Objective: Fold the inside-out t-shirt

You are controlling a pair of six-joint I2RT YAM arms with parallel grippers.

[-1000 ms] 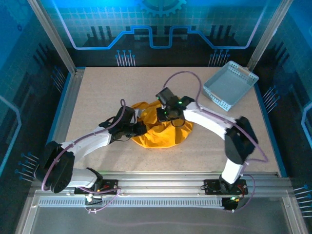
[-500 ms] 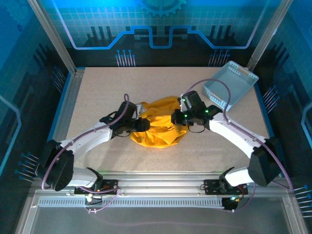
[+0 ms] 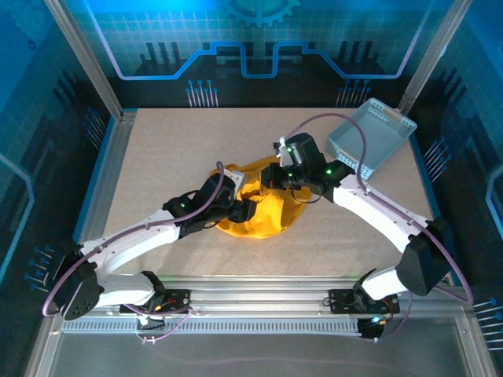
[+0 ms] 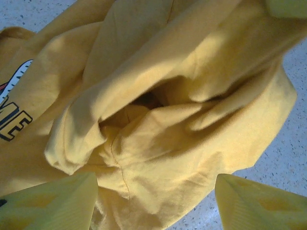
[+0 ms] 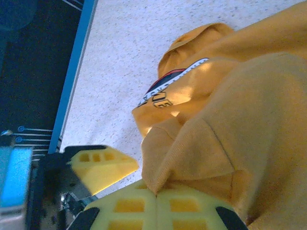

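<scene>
The shirt (image 3: 277,218) sat in a rumpled heap at the middle of the table (image 3: 165,149), right between the two arms and nowhere near flat. The right gripper (image 3: 271,176) was clamped tight on a hemmed edge. The left gripper (image 4: 154,181) had its jaws well apart over a deep fold, cloth bulging ahead of them, nothing pinched. My read: this was the spreading-out stage. To do it well, the left gripper needed to bite one clean edge, not a wad of layers, then draw away from the right's anchor, low over the table, so the heap slid open. As for looks: mustard yellow, soft, thickly creased, a stitched seam (image 4: 122,167) on show, and the dark print (image 5: 160,93) with a white band half buried in the folds.
</scene>
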